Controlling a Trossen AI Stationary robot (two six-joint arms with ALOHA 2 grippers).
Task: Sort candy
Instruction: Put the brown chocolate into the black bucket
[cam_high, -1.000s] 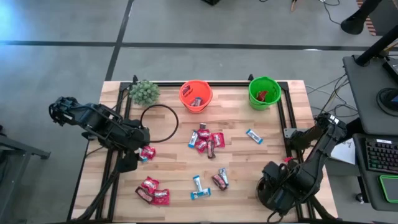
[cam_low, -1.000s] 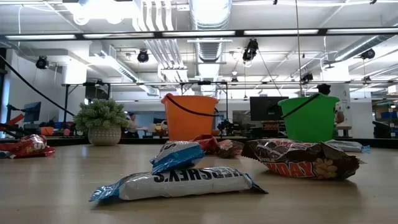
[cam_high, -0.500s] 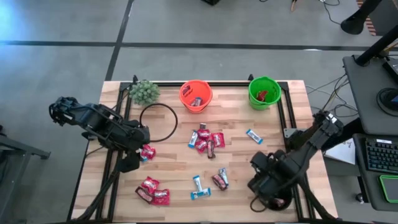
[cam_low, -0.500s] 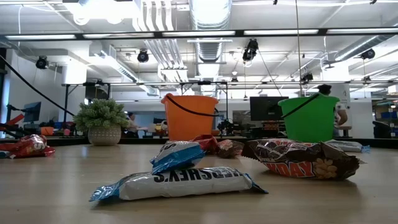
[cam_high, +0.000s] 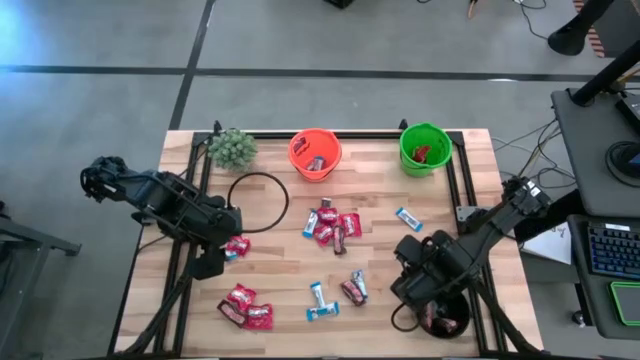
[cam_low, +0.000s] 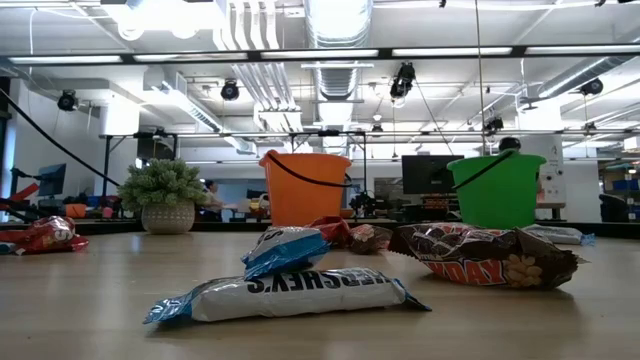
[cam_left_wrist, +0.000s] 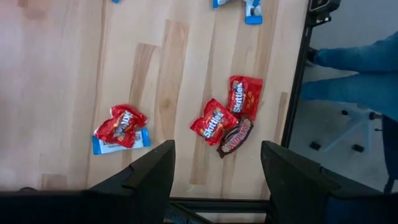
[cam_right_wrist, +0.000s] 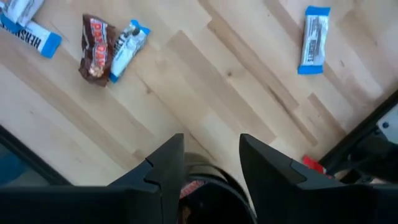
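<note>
My right tool hangs part-open and empty over the bench. The nearest candy, a dark bar beside a blue-and-white one, lies at nine o'clock, long axis toward eleven. My left tool waits part-open.

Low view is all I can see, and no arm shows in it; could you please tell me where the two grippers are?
Observer: The left gripper hangs open over the table's left side, beside a red packet.
Operator: Thank you, and the right one?
Observer: The right gripper is open over the table's right side, close to a black bucket.
Operator: Is anything in the green bucket?
Observer: Yes, the green bucket holds a red sweet.
</note>
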